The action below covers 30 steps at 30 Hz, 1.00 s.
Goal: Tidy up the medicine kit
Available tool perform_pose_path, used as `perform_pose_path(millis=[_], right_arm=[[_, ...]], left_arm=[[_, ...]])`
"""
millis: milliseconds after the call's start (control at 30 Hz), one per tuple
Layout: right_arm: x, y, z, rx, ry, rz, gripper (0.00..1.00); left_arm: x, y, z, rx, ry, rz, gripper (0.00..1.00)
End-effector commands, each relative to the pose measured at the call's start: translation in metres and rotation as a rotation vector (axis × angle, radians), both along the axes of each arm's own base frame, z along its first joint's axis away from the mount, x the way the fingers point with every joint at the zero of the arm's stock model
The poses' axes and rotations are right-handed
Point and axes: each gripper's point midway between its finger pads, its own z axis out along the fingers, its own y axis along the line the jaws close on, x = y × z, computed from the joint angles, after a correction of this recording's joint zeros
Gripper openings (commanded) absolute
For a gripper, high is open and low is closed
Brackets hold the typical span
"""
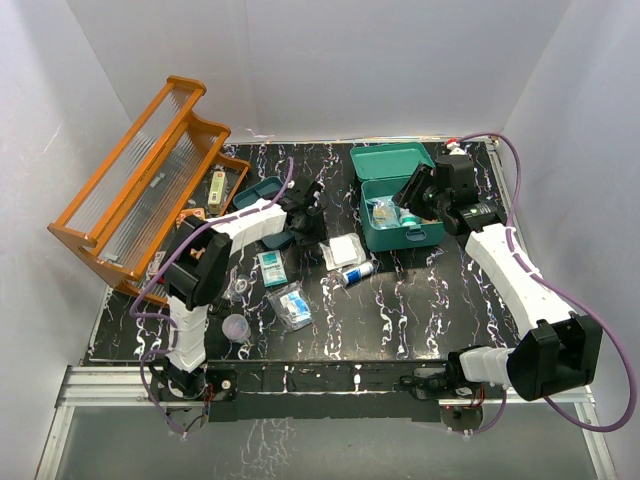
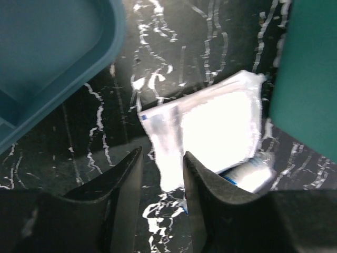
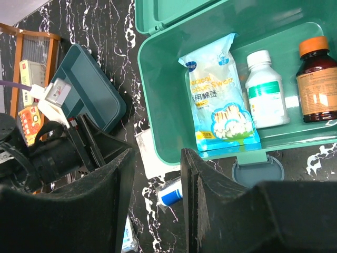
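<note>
The medicine kit (image 1: 388,162) stands open at the upper right of the overhead view, lid tipped back. A bag of cotton swabs (image 3: 221,95), a white bottle (image 3: 266,87) and a brown bottle (image 3: 318,79) already lie inside it. Its insert tray (image 1: 262,188) sits apart, left of centre, beside the left arm.

The left gripper (image 2: 160,182) is parted by a narrow gap and holds nothing. In its wrist view a white packet (image 2: 210,132) lies flat on the table just ahead of the fingers. Its near corner shows in the gap between them (whether it touches either pad cannot be told). The packet's long axis runs diagonally from lower centre to upper right of that frame, so it sits skewed to the jaws rather than square across them. A small tube (image 2: 251,175) lies just beside its lower right edge, and the kit's wall rises at the far right.

The right gripper (image 3: 155,195) hangs over the kit's near rim, fingers apart and empty.

The left arm is plainly nearer the packet, so the pick likely falls to it, closing on that near corner.
</note>
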Motion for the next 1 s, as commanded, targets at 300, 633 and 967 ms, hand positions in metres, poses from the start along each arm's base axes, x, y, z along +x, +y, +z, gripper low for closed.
perform_pose_path(millis=[300,633,967], right_arm=[[0.012,-0.001,0.016,0.015,-0.070,-0.019,0.38],[0.011,-0.004,0.016,0.000,-0.069,-0.027,0.38],[0.011,-0.005,0.015,-0.008,-0.071,-0.028,0.37]], left_arm=[[0.015,-0.030,0.039,-0.118,-0.030,-0.023,0.46],[0.011,-0.021,0.019,-0.051,0.025,-0.002,0.53],[0.008,-0.021,0.004,-0.032,0.066,-0.001,0.39]])
